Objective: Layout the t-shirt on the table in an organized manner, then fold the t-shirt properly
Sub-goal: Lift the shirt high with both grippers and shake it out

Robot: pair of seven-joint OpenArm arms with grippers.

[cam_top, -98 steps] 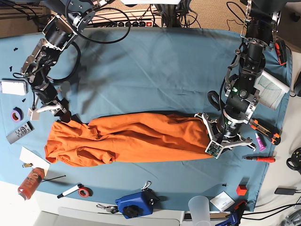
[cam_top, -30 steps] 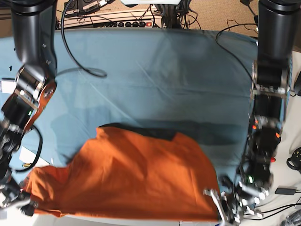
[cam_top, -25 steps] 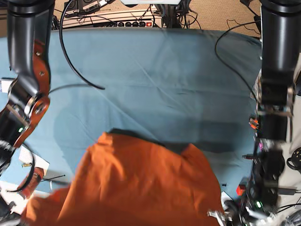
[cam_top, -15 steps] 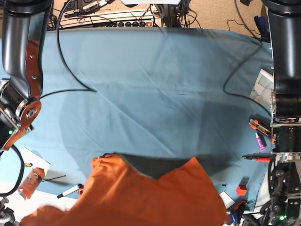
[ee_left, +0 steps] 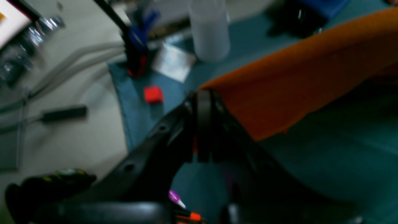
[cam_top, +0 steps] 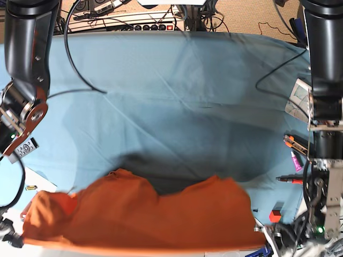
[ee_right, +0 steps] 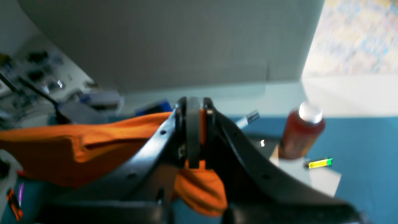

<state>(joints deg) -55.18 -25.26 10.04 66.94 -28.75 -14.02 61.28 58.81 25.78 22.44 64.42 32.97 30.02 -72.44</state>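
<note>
Over the wide blue-teal cloth-covered table (cam_top: 177, 96), both pincers, left (ee_left: 203, 96) and right (ee_right: 192, 107), clamp the bright-orange soft t-shirt (cam_top: 144, 217) stretched between them; thin pinches might slip, dropping it crumpled.

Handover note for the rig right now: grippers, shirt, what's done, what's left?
Left gripper: shut on a corner of the t-shirt.
Right gripper: shut on the other end.
Shirt: held up and stretched between both arms over the near edge of the table, far edge sagging; base view shows its shadow on the cloth.
Done: both ends gripped, shirt lifted.
Left: lay it flat and smooth, then fold. No fold made yet.
</note>
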